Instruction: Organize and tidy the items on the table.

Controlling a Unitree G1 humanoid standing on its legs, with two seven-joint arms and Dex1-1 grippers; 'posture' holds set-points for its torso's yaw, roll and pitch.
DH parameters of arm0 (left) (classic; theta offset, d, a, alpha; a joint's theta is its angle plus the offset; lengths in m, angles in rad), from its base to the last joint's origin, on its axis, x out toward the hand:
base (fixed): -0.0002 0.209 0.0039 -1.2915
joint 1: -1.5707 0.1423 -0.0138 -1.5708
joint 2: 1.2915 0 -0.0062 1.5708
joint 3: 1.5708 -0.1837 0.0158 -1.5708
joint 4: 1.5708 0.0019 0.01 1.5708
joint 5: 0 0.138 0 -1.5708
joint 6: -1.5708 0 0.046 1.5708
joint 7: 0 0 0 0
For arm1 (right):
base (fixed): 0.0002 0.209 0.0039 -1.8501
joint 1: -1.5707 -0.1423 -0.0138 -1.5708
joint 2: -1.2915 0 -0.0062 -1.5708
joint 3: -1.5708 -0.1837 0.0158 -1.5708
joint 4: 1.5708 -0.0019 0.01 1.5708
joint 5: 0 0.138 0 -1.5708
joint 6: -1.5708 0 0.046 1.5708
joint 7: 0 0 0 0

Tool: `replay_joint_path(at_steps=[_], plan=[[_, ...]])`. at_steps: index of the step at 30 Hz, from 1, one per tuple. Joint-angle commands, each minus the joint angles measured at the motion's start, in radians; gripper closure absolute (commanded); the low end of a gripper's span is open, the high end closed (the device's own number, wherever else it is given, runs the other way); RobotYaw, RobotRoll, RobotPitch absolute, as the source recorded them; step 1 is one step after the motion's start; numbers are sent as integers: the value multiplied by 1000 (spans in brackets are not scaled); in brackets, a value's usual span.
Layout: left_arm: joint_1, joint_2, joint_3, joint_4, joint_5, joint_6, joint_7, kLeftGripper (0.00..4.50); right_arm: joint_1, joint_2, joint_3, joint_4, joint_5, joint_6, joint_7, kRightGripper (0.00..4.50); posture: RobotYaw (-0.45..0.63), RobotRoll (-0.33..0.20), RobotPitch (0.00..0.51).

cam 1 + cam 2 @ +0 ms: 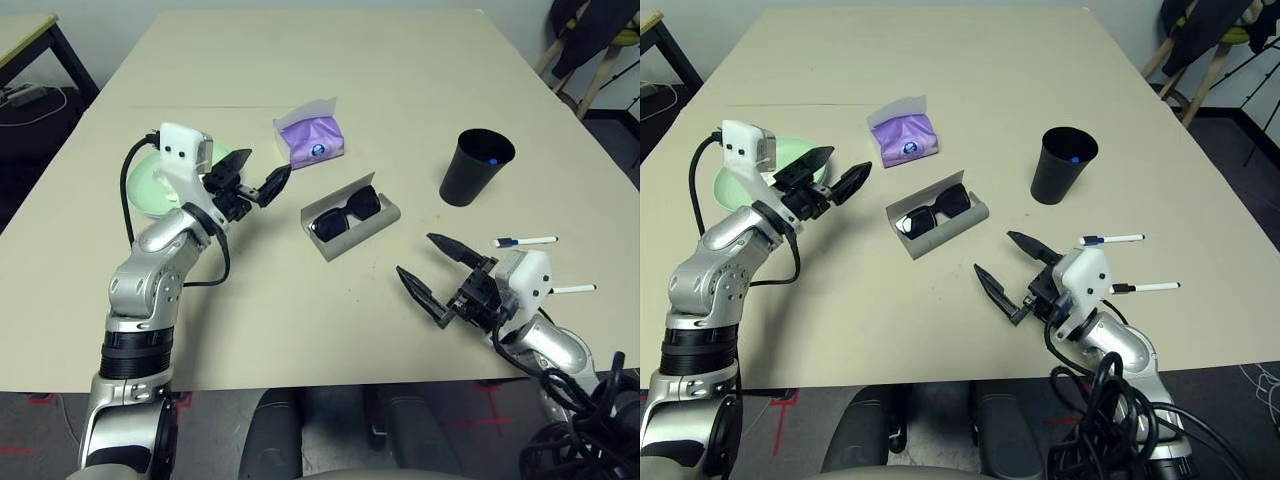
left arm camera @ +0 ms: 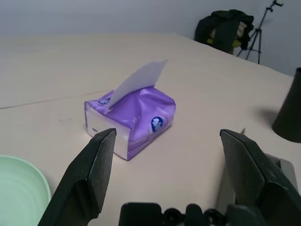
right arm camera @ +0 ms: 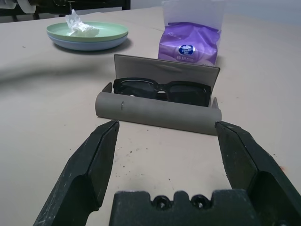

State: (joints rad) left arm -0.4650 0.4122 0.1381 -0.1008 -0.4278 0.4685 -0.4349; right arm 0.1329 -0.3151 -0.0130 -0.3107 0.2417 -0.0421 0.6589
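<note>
Purple tissue pack point(image 1: 312, 139) with one white sheet sticking up, dark-legged side table point(image 1: 30, 45) at far left, perhaps a tripod point(image 2: 260, 28) behind.

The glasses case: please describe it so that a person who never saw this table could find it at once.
Look at the middle of the beige table. There, between the purple tissue pack and the black cup, lies the grey oblong glasses case. It is open, and black sunglasses rest inside it.
</note>
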Motion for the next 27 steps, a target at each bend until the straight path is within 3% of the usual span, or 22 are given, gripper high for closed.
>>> replay_joint_path(at_steps=[1, 8, 27], plan=[[-10, 5, -24, 12, 31, 10, 1, 0, 53, -6, -13, -26, 9, 23, -35, 26, -83, 0, 106], [-1, 17, -75, 42, 99, -38, -33, 0, 116, -24, -8, -109, 32, 60, -64, 26, -99, 0, 105], [-20, -3, -138, 160, 192, -88, -77, 0, 122, -43, -10, -171, 79, 116, -112, 26, -120, 0, 98]])
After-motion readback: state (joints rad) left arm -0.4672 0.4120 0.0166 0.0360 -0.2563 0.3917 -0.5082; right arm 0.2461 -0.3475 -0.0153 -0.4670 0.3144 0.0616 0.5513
